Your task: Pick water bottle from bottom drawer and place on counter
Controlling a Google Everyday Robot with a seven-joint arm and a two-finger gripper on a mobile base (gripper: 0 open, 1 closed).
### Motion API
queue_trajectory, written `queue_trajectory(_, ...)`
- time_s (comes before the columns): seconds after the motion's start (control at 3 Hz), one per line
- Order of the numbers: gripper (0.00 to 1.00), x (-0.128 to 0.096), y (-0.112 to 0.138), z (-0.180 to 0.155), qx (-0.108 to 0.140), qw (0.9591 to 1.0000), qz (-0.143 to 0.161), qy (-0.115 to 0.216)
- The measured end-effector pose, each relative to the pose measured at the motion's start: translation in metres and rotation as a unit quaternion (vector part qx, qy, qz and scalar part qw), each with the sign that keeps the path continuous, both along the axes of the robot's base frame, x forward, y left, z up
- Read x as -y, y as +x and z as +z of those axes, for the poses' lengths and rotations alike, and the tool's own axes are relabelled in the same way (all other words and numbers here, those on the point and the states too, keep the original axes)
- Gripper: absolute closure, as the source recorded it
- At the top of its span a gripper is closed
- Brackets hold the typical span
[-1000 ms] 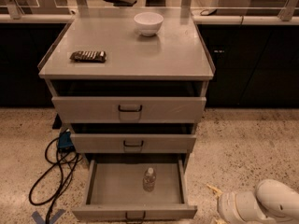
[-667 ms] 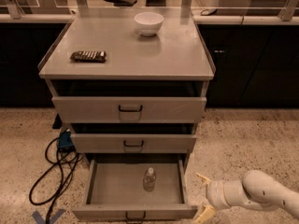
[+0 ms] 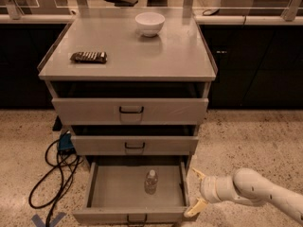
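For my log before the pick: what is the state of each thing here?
bottom drawer, pulled open.
water bottle, upright inside it.
gripper, open, empty, right of the drawer's front corner.
white bowl, upright on the counter.
upper two drawers, barely out, if at all.

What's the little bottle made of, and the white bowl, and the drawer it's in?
The water bottle looks like clear plastic: you see through it. The bowl looks like smooth white ceramic, perhaps plastic. The bottom drawer, with thin flat grey walls, looks like matte metal. The gripper hovers beside the drawer, fingers open.
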State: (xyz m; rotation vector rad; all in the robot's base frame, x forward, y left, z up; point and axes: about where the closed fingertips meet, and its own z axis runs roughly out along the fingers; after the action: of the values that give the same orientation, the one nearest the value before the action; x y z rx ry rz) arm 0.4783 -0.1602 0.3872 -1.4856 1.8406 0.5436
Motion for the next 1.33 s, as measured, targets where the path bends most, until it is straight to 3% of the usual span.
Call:
queue_trajectory(0.33, 0.0, 0.001, 0.003, -0.003, 0.003, 0.9998, -0.004, 0.02)
queue_trajectory(0.67, 0.0, -0.015, 0.013, -0.017, 0.006, 0.9956, 0.013, 0.093)
queue_trajectory(1.0, 0.0, -0.028, 0.049, -0.044, 0.013, 0.99, 0.02, 0.139)
queue_trajectory(1.33, 0.0, -0.004, 0.077, -0.04, 0.035, 0.9907, -0.005, 0.131)
